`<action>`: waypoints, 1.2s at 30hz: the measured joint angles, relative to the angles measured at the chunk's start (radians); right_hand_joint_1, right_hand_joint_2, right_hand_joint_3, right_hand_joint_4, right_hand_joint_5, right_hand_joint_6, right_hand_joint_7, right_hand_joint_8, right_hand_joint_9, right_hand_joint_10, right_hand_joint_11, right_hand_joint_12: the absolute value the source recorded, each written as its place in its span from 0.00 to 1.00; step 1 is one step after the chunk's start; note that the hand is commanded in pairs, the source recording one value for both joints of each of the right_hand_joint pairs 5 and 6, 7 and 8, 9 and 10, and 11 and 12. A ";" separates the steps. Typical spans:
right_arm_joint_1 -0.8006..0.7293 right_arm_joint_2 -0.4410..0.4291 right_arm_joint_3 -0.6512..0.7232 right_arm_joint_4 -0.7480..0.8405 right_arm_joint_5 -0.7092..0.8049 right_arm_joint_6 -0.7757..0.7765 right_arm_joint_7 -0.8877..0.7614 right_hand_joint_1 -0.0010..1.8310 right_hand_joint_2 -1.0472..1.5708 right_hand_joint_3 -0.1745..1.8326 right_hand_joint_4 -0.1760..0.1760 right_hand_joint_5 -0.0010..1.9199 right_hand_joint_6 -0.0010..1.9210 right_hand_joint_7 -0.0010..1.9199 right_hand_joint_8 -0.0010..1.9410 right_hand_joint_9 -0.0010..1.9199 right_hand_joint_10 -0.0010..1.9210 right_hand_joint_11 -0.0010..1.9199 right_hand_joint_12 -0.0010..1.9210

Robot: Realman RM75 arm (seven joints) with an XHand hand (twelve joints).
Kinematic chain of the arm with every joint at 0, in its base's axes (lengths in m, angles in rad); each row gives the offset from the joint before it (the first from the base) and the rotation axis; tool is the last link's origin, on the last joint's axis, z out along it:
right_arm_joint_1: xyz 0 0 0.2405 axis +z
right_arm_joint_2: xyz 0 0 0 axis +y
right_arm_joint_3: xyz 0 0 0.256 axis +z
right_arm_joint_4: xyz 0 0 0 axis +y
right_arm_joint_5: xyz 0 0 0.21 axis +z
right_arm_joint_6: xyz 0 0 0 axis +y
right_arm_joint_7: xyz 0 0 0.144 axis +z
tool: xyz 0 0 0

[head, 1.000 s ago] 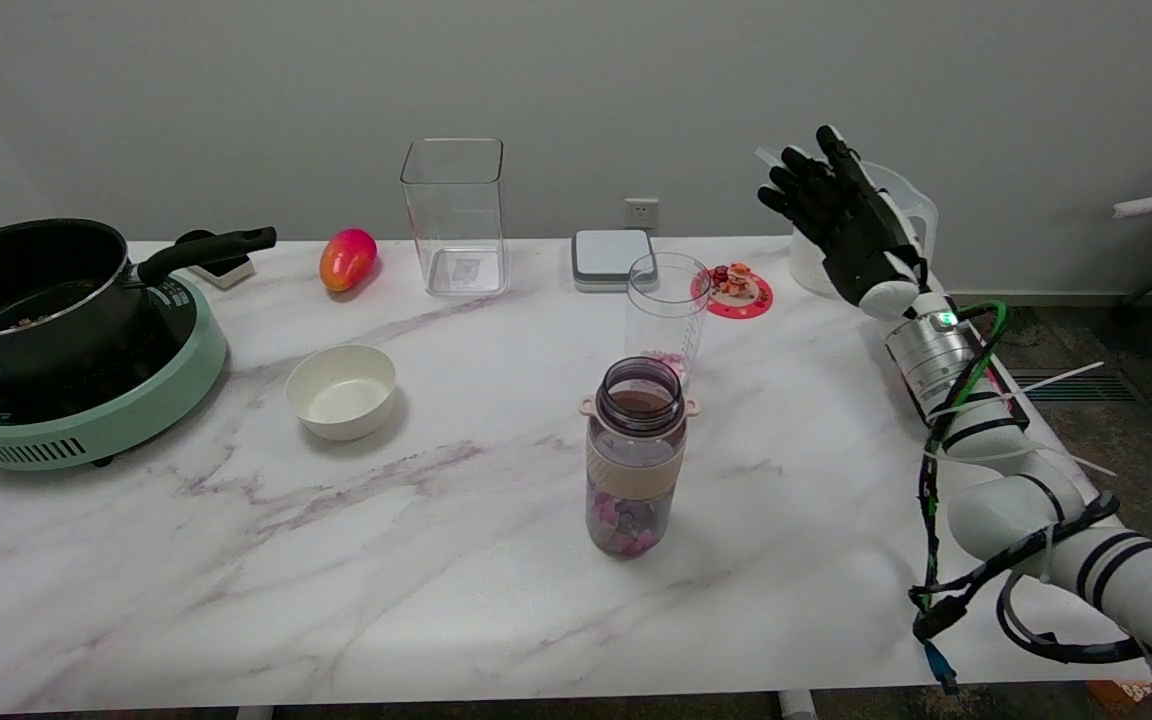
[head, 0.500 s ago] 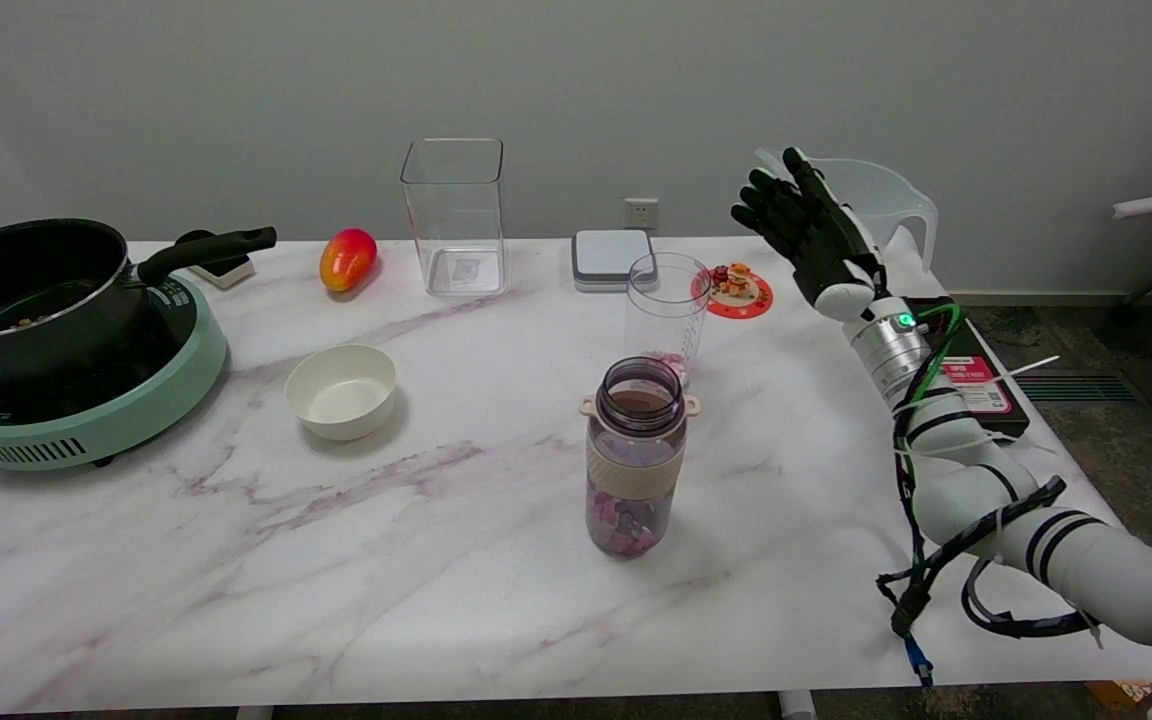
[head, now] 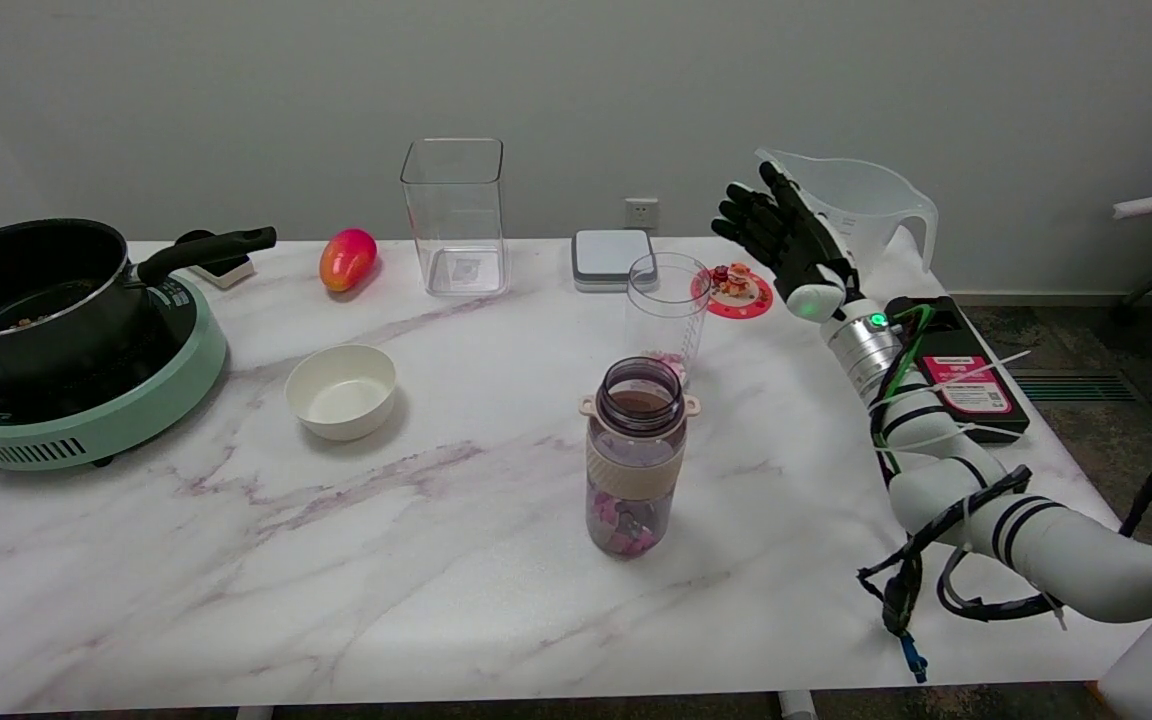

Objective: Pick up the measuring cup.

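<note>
Measuring cup [head: 861, 215]: clear plastic, handle to the right, upright near the table's [head: 436, 560] far right corner. Right hand [head: 781, 240]: raised just left of the cup and overlapping it in view, fingers spread, empty; contact with the cup impossible to tell. Elsewhere: red coaster [head: 739, 290] near the hand, clear tumbler [head: 666, 315] and bottle [head: 634, 470] mid-table, white bowl [head: 341, 392], black pot [head: 31, 295] at the left edge.
</note>
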 measured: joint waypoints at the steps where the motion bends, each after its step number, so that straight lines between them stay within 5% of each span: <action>1: 0.003 -0.005 -0.003 -0.006 -0.002 -0.001 0.000 0.68 0.00 0.61 0.50 0.02 0.02 0.18 0.18 0.20 0.20 0.24 0.24; 36: 0.049 -0.130 -0.036 -0.099 -0.084 -0.016 0.001 0.72 0.04 0.56 0.50 0.10 0.10 0.23 0.22 0.23 0.23 0.27 0.27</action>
